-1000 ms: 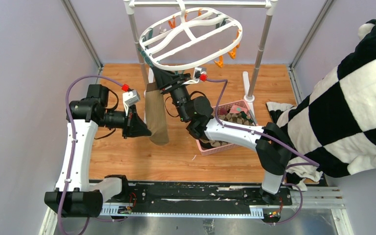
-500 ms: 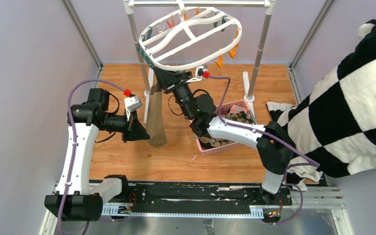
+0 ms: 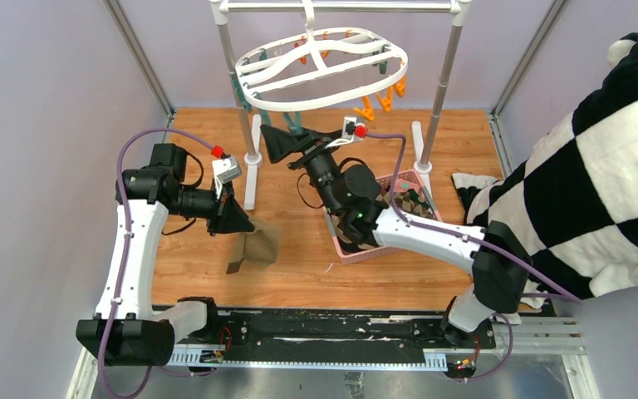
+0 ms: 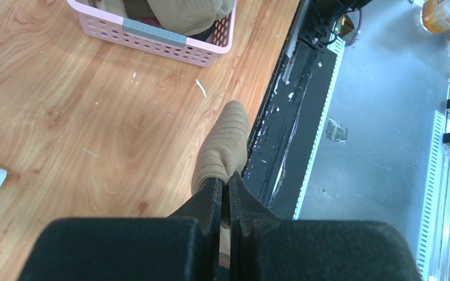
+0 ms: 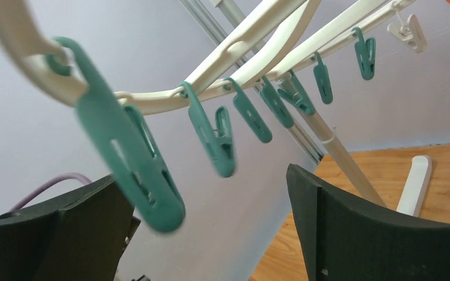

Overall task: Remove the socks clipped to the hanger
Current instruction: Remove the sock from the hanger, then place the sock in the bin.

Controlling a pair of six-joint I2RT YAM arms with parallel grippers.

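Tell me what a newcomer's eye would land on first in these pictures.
Probably the huge black-and-white checked plush cloth filling the right side. Next, the white oval hanger hanging from the rack at the far centre, its teal clips bare above the open right gripper. Then the left gripper, shut on an olive-brown sock low over the wooden table.

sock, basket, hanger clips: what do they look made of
Tan sock: ribbed knit fabric, matte, judging by its fine ridges and soft fold.
Pink basket: moulded plastic, faintly glossy, with rows of holes.
Hanger clips: teal plastic with a smooth sheen, likely rigid.
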